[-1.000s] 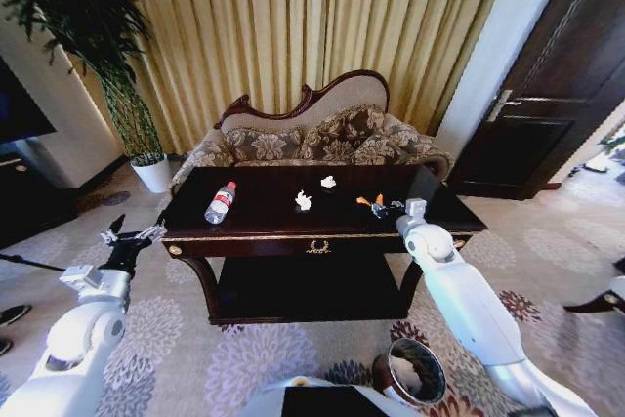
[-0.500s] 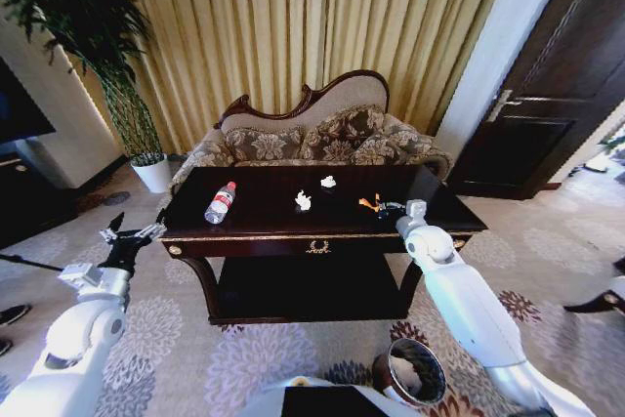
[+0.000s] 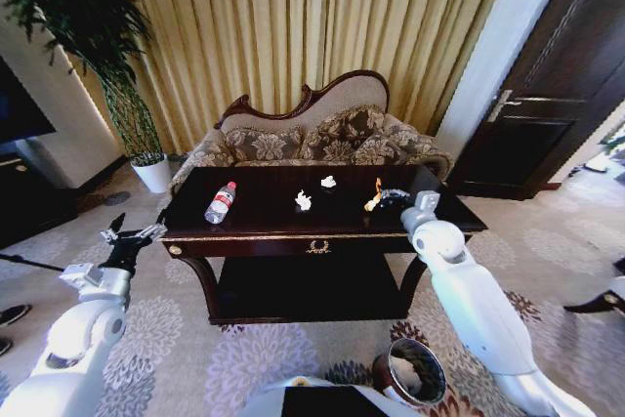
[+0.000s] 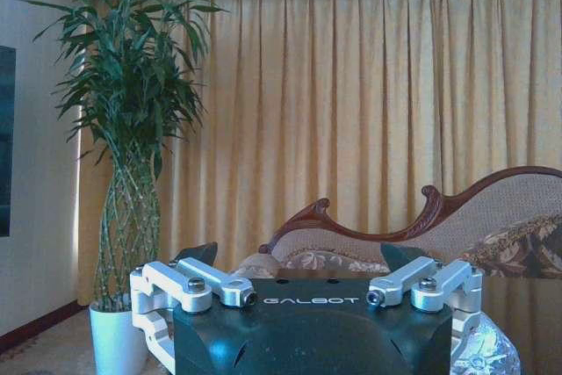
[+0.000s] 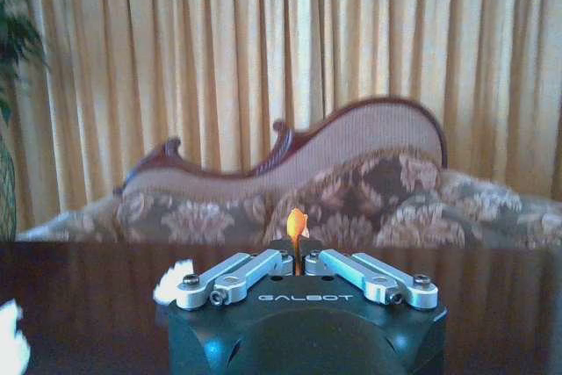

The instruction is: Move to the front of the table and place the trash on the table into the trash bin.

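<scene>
So the right gripper (image 3: pixel 381 198) is up over the right end of the table (image 3: pixel 264 227), fingers pinched tight on the orange scrap (image 3: pixel 376 187), which sticks up from between them; you can see it in the right wrist view too (image 5: pixel 296 227), poking above the closed fingertips.

On the tabletop, the clear plastic bottle (image 3: pixel 220 202) with the red cap lies on its side at about 9 o'clock from the table's middle. The two white crumpled scraps (image 3: pixel 304 201) sit near the centre, the second one (image 3: pixel 328 182) at roughly 1 o'clock from the first, a little apart.

The trash bin (image 3: pixel 410 371) is on the carpet at about 5 o'clock from the table, beside the right arm.

The left gripper (image 3: pixel 130 238) hangs off the table's left end, fingers spread wide, holding nothing.
</scene>
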You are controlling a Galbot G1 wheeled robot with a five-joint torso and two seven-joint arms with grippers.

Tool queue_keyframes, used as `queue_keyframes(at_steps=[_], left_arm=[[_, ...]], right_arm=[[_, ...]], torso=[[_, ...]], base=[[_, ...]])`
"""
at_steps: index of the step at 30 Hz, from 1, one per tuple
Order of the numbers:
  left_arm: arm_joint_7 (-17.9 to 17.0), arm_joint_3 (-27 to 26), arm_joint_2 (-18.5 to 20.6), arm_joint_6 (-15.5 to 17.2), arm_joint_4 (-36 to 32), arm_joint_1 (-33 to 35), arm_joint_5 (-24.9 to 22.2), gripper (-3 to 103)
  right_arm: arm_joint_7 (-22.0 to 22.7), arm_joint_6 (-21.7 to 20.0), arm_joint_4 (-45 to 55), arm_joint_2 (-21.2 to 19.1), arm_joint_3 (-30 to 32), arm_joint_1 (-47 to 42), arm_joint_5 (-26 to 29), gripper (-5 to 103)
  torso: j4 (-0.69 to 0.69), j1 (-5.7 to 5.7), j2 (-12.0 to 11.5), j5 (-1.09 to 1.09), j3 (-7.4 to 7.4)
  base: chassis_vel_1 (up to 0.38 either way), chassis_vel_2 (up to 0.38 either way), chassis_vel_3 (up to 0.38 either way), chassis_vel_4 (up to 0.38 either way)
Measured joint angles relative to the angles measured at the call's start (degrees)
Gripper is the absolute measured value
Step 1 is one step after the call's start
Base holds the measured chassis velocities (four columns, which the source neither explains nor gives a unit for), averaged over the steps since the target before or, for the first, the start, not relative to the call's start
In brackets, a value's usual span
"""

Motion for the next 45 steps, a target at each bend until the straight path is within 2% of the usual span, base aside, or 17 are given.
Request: queue_keyframes(at_steps=[4,15,29,35,40,45], left_arm=[[0.13,0.06,-0.12,-0.08,0.20,-0.02,-0.01,100],[0.35,0.76,0.16,-0.10,0.48,-1.04,-0.04,100],[0.45,0.81,0.04,-0.03,0.54,-0.93,-0.09,100],[0.48,0.75,0.04,-0.02,0.40,-0.89,-0.10,100],[0.49,0.75,-0.26,-0.02,0.35,-0.64,-0.09,100],[0.54,0.69,-0.31,-0.05,0.32,-0.46,-0.11,100]], right_arm=[[0.00,1.37,1.06,-0.41,2.10,-0.76,0.89,2],[0.00,1.54,4.12,-0.87,6.40,-4.42,0.90,2],[0.00,1.96,5.70,-0.93,7.79,-6.80,0.60,2],[0.01,2.18,5.75,-0.94,7.98,-7.11,0.54,2],[0.00,2.93,5.91,-0.59,8.00,-8.23,0.03,2],[0.01,3.13,5.98,-0.43,8.00,-9.01,-0.33,2]], torso=[[0.00,0.00,0.00,0.00,0.00],[0.00,0.01,0.00,0.01,0.00],[0.01,0.01,0.00,0.00,0.00],[-0.03,-0.03,0.03,0.03,-0.02],[0.02,-0.02,0.02,-0.01,-0.01],[-0.02,-0.01,0.02,0.01,-0.01]], base=[[0.000,0.000,0.000,0.000],[0.005,-0.002,-0.002,0.003],[0.139,-0.132,-0.132,0.133],[0.225,-0.217,-0.227,0.204],[0.151,-0.160,-0.142,0.168],[0.070,-0.079,-0.064,0.071]])
